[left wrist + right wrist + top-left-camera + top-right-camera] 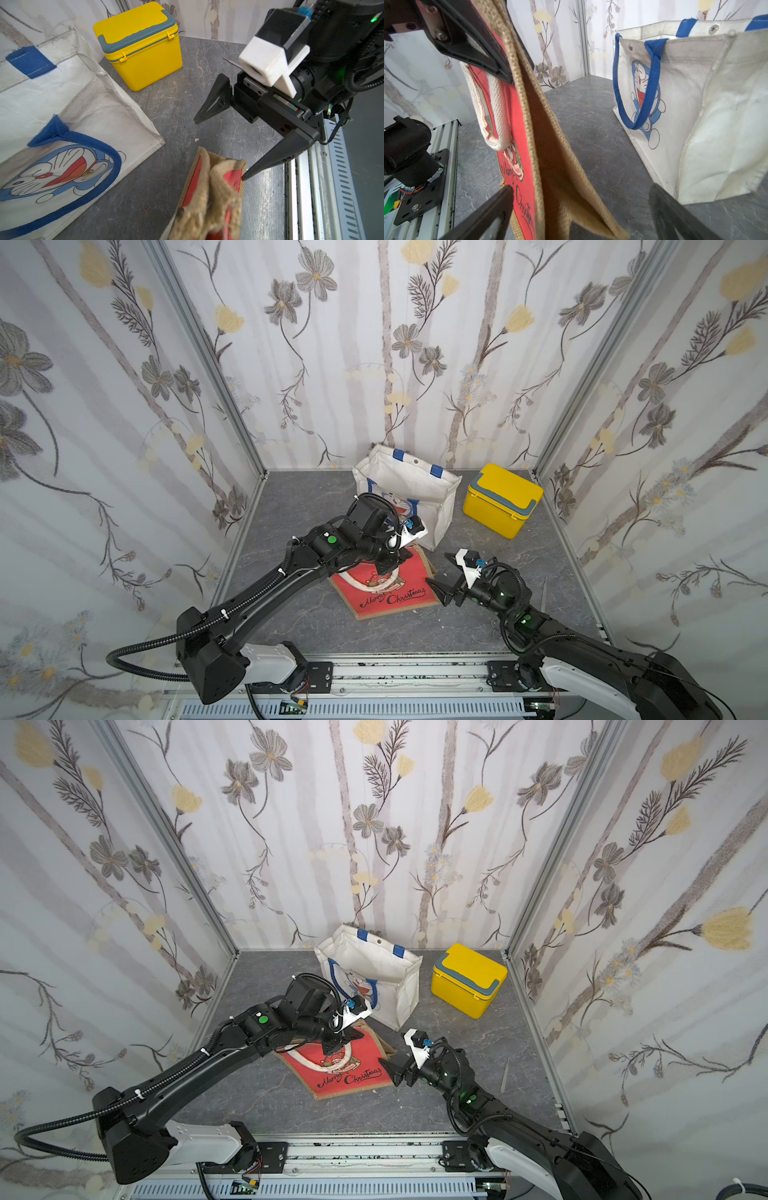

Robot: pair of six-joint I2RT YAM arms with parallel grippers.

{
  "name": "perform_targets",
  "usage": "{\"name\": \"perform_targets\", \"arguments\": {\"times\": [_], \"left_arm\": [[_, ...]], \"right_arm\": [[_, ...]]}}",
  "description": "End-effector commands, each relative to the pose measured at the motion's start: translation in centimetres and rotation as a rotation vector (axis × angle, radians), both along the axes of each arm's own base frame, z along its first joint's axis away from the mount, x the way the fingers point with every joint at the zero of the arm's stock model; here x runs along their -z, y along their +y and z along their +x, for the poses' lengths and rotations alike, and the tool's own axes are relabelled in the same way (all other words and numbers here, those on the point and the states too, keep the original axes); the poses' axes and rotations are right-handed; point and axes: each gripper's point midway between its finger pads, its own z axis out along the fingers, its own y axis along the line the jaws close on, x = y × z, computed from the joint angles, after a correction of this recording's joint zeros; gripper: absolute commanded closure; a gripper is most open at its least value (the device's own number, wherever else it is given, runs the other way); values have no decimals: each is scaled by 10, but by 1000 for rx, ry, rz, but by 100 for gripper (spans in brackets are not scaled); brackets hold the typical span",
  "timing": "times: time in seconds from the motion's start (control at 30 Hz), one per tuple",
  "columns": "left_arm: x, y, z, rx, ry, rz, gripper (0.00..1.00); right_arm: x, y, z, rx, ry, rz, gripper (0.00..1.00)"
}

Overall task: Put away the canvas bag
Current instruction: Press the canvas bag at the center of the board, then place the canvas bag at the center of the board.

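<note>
The canvas bag [390, 593] has a red "Merry Christmas" face and burlap sides. It hangs tilted with its bottom on the grey table, in both top views [349, 1073]. My left gripper [386, 566] is shut on its top edge beside the white handle [496, 116]; burlap bunches at the jaws in the left wrist view [207, 207]. My right gripper [435, 567] stands wide open at the bag's right side. The burlap side fold [560, 176] lies between its fingers [500, 203], and one fingertip [244, 176] sits at the bag's corner.
A white tote [415, 489] with blue handles and a cartoon print stands open just behind the canvas bag. A shut yellow box [503, 499] with a grey handle sits at the back right. A thin grey strip [543, 593] lies by the right wall. Walls enclose three sides.
</note>
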Motion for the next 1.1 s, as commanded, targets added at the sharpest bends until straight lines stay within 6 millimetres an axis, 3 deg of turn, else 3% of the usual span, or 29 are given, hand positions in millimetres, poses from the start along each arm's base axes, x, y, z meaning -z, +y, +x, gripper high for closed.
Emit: {"name": "perform_targets", "arguments": {"times": [0.0,0.03,0.27,0.37,0.43,0.53,0.57,0.67,0.77,0.87,0.97,1.07], "left_arm": [[-1,-6,-9,83,1,-10,100],[-13,-8,-7,87,-18,-31,100],[-16,-6,-5,89,-35,-35,100],[-15,-4,2,74,-38,-42,100],[-14,-3,4,63,-38,-37,100],[-17,-2,7,53,-56,-51,100],[-18,-2,8,50,-58,-53,100],[-18,-2,9,50,-55,-55,100],[-18,-2,9,55,-49,-60,100],[-18,-1,11,53,-43,-57,100],[-17,-1,11,51,-41,-56,100],[-19,-1,14,40,-49,-61,100]], "right_arm": [[-18,17,-2,-94,-79,-23,0],[-18,22,0,-111,-75,-32,0],[8,44,3,-210,15,-79,0],[21,43,-3,-227,47,-72,8],[27,40,-7,-223,61,-63,26],[34,33,-12,-207,78,-41,81],[36,31,-13,-198,82,-32,87],[41,28,-16,-201,95,-28,78],[46,31,-18,-217,119,-35,40],[51,31,-20,-225,139,-36,28],[55,31,-20,-225,155,-35,33],[55,33,-21,-235,168,-21,73]]}}
